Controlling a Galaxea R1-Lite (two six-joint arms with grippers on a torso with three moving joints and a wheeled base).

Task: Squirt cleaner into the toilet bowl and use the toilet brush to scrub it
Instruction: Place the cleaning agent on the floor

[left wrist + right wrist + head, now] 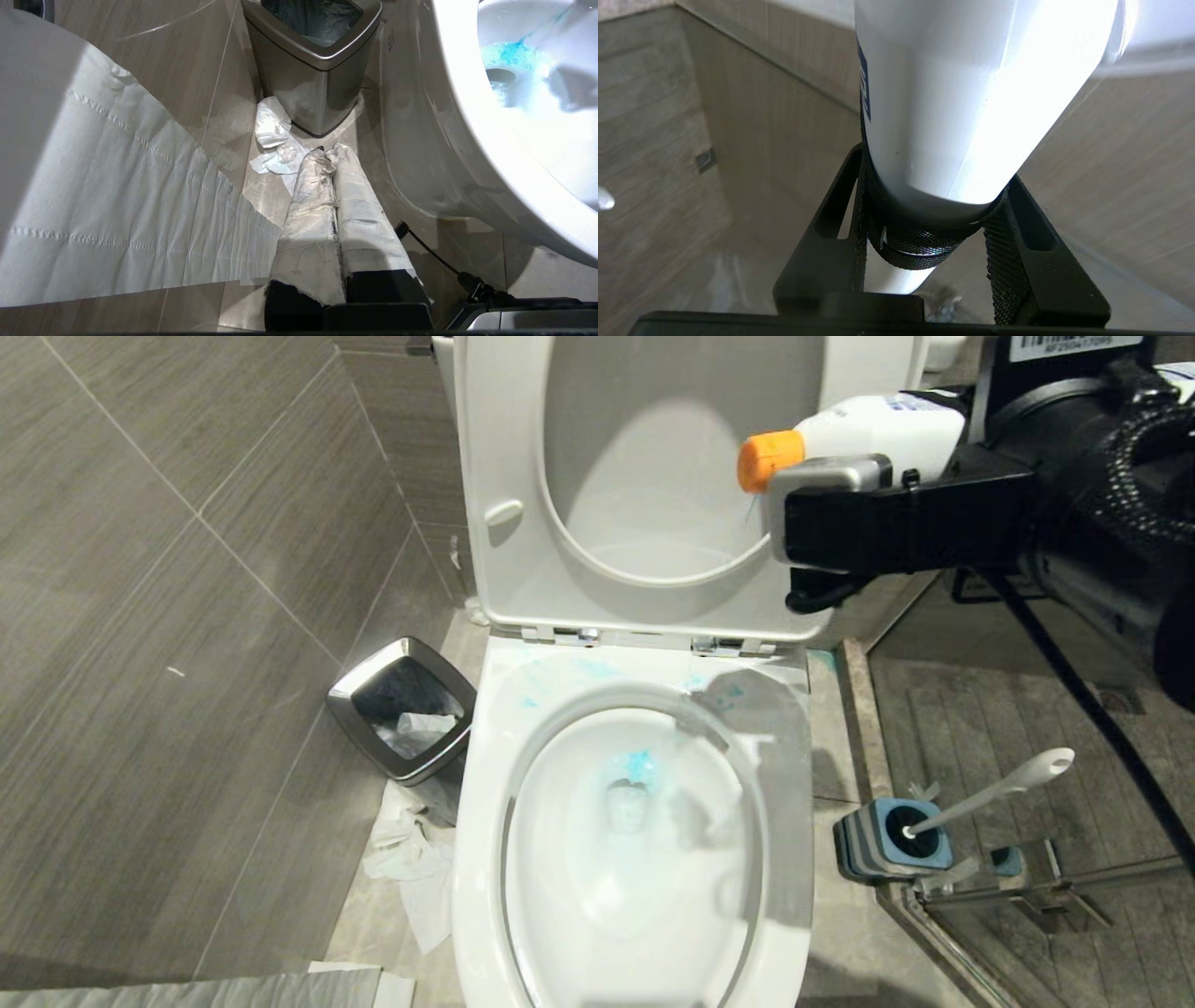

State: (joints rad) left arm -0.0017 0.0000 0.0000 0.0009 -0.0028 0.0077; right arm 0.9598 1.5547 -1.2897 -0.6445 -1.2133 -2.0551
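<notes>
Glossy oval toilet bowl (485, 821), blue-streaked, steel-rimmed square bin (403, 709)

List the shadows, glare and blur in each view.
Head view: a grey shadow falls across the right rim of the toilet bowl, and the right pincer looms dark and close. Left wrist view: a soft shadow lies inside the bowl beside the blue liquid. Right wrist view: the cleaner fills the frame, one side washed out by glare; the wall behind is blurred.
</notes>
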